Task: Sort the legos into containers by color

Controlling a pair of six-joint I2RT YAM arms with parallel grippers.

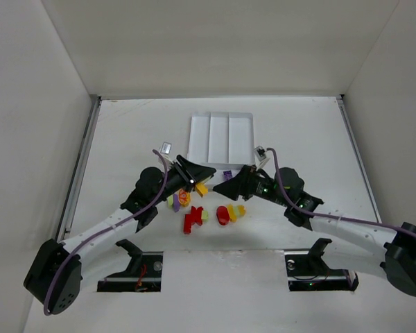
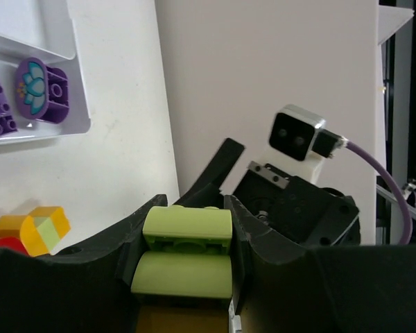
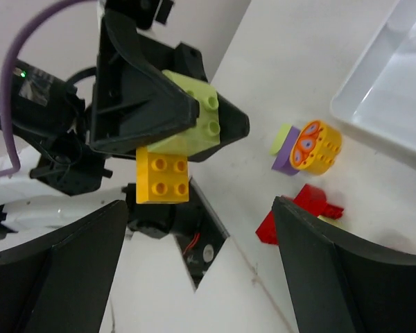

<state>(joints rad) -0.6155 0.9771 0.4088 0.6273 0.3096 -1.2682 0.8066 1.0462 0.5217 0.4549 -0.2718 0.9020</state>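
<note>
My left gripper (image 1: 196,179) is shut on a light green lego (image 2: 187,253) that has a yellow lego (image 3: 163,175) stuck under it, held above the table. In the right wrist view this pair hangs just ahead of my right gripper (image 3: 201,277), which stands wide open with nothing between its fingers. The white tray (image 1: 222,135) lies just beyond both grippers. Two purple legos (image 2: 38,90) lie in its near compartment. Loose on the table are a purple and orange piece (image 3: 308,146), red legos (image 1: 192,220) and a red and yellow cluster (image 1: 229,213).
The held yellow lego hangs in the air beside my left fingers. Two black mounts (image 1: 135,263) sit at the near table edge. White walls enclose the table on three sides.
</note>
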